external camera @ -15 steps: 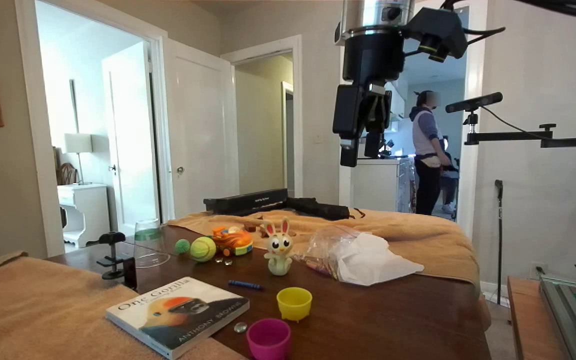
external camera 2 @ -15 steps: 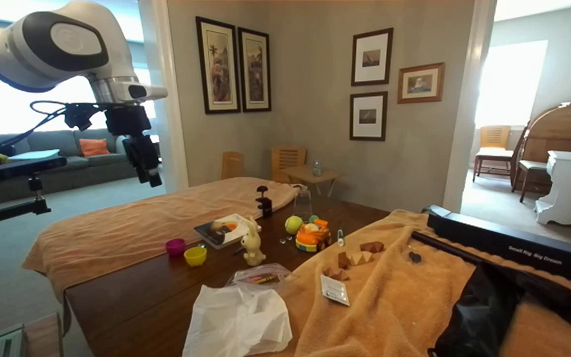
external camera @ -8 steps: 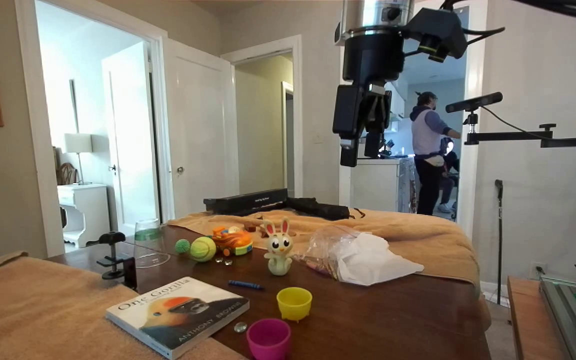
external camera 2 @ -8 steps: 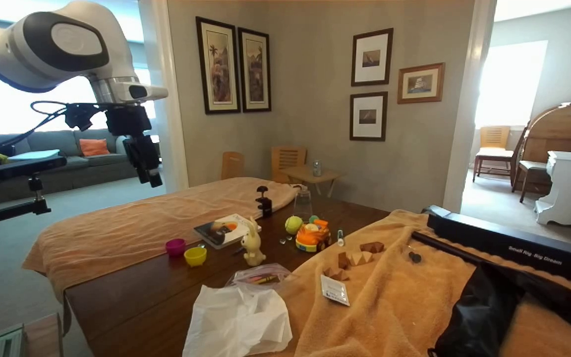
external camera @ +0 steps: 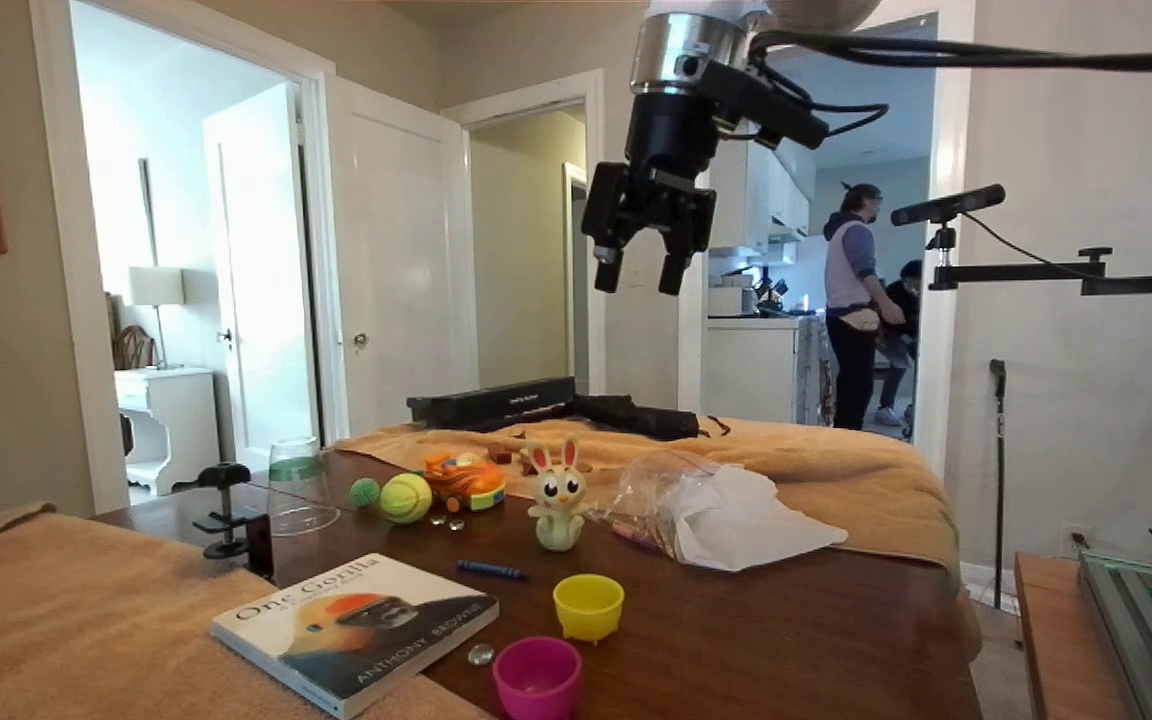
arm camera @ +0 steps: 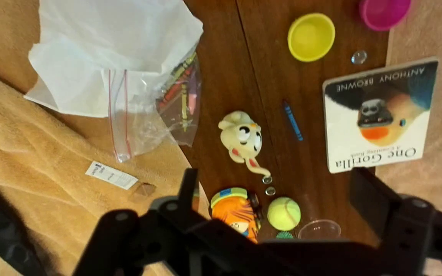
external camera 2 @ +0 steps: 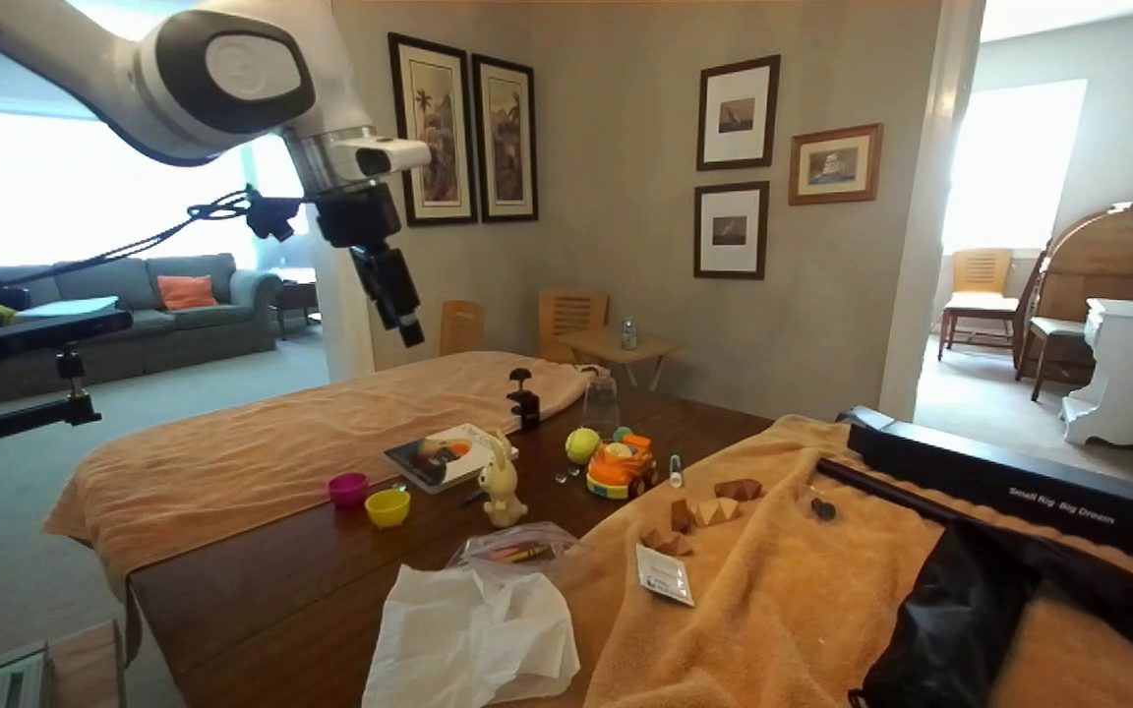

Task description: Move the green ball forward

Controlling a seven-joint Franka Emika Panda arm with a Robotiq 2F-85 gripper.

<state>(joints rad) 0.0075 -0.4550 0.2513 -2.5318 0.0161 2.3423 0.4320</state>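
Note:
The green ball (external camera: 406, 498) is a yellow-green sphere with a curved seam, resting on the dark wooden table (external camera: 766, 640). It also shows in an exterior view (external camera 2: 583, 446) and in the wrist view (arm camera: 284, 213). It sits beside the orange toy car (external camera: 466, 484), with a small darker green spiky ball (external camera: 365, 492) close against it. My gripper (external camera: 639, 284) is open and empty, high above the table and well away from the ball; it also shows in an exterior view (external camera 2: 411, 336). In the wrist view the fingers (arm camera: 274, 174) stand wide apart, with the ball far below between them.
A clear cup (external camera: 298, 485) and a black clamp (external camera: 226, 515) stand near the ball. A bunny figure (external camera: 558, 500), blue crayon (external camera: 490, 569), book (external camera: 356, 630), yellow cup (external camera: 588, 607) and magenta cup (external camera: 537, 678) are on the table. A plastic bag (external camera: 656, 495) with white paper lies by the towel.
The arm has moved over toward the table's objects: left in an exterior view, right in another. The gripper has turned, so both spread fingers now show. The ball and other table objects have not moved.

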